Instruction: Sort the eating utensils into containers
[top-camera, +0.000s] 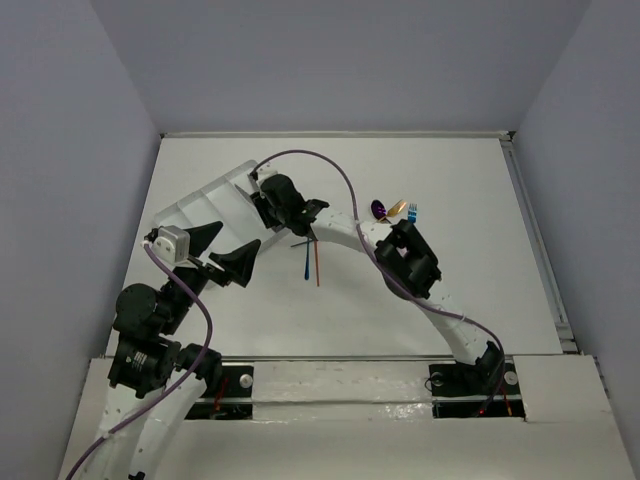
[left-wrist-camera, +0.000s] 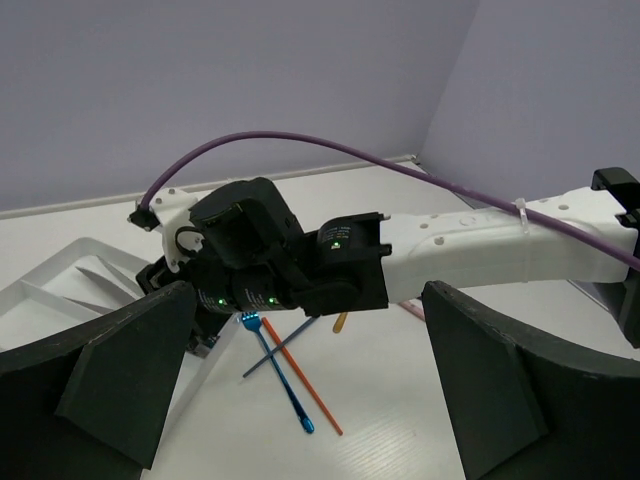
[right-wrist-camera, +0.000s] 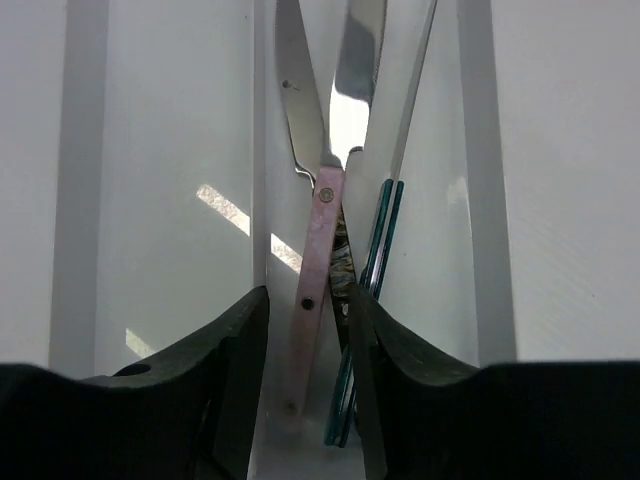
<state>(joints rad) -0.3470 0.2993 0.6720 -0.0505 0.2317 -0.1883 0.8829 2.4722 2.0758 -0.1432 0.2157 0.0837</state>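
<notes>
The white tray (top-camera: 195, 212) lies at the back left. My right gripper (top-camera: 268, 205) hangs over its right end with the jaws apart. In the right wrist view it (right-wrist-camera: 308, 335) is open around a pink-handled knife (right-wrist-camera: 318, 240), which lies in a compartment beside a dark-handled knife (right-wrist-camera: 352, 60) and a teal-handled utensil (right-wrist-camera: 378, 250). A blue fork (top-camera: 305, 262) and an orange utensil (top-camera: 317, 262) lie on the table right of the tray. In the left wrist view they are the fork (left-wrist-camera: 278, 380) and orange utensil (left-wrist-camera: 302, 378), crossed by a grey one (left-wrist-camera: 285, 348). My left gripper (top-camera: 224, 251) is open and empty.
A purple spoon (top-camera: 379, 209), a gold utensil (top-camera: 396, 208) and another blue fork (top-camera: 412, 212) lie together right of centre, next to the right arm's elbow (top-camera: 410, 255). The right forearm (left-wrist-camera: 480, 240) spans the table above the loose utensils. Walls enclose the table.
</notes>
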